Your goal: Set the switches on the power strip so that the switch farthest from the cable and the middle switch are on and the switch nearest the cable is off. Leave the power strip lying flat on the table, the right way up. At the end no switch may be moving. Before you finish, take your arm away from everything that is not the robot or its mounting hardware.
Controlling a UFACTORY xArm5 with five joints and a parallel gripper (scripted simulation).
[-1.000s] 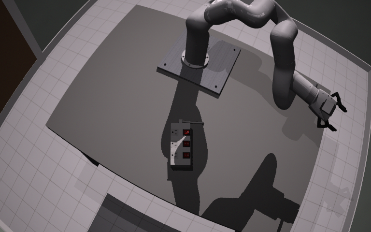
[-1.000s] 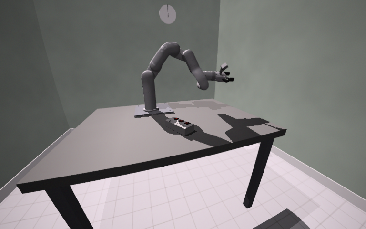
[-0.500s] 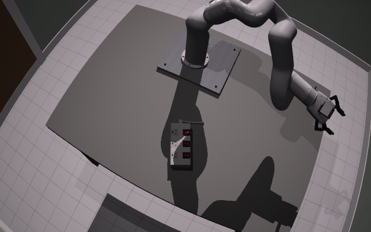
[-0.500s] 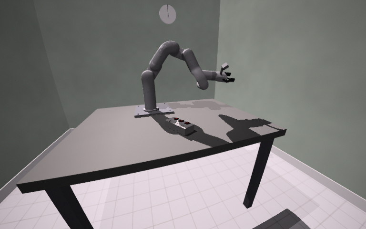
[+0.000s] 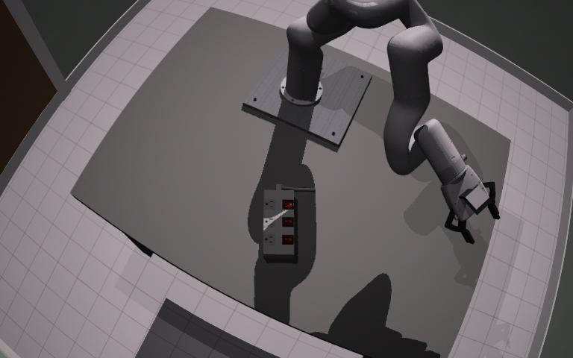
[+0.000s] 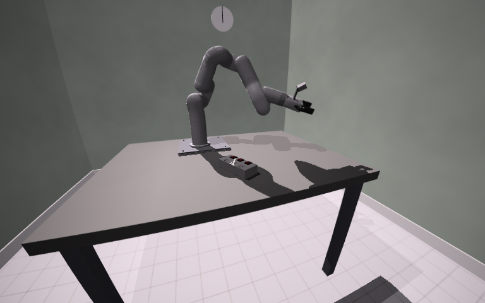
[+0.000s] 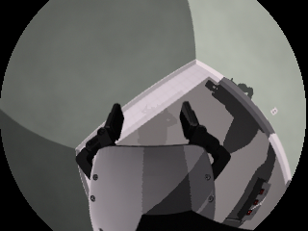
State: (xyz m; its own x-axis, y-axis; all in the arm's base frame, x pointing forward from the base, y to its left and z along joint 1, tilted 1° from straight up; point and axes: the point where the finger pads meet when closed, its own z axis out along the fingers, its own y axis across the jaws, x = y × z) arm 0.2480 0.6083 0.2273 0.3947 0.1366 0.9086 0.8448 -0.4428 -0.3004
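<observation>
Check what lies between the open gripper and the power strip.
Top view: only shadowed table top lies between the gripper and the power strip.

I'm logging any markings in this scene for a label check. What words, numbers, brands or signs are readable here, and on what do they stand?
None can be read.
Power strip: small marks on its three red switches, too small and blurred to read.
Wall clock: plain face with one dark hand, no numerals visible.
Arm and its hand: no legible label.

The grey power strip (image 5: 279, 225) lies flat, right way up, on the worktop (image 5: 168, 168). Three red rocker switches (image 5: 287, 221) line one side; the cable (image 5: 301, 189) exits the end facing the arm base.
</observation>
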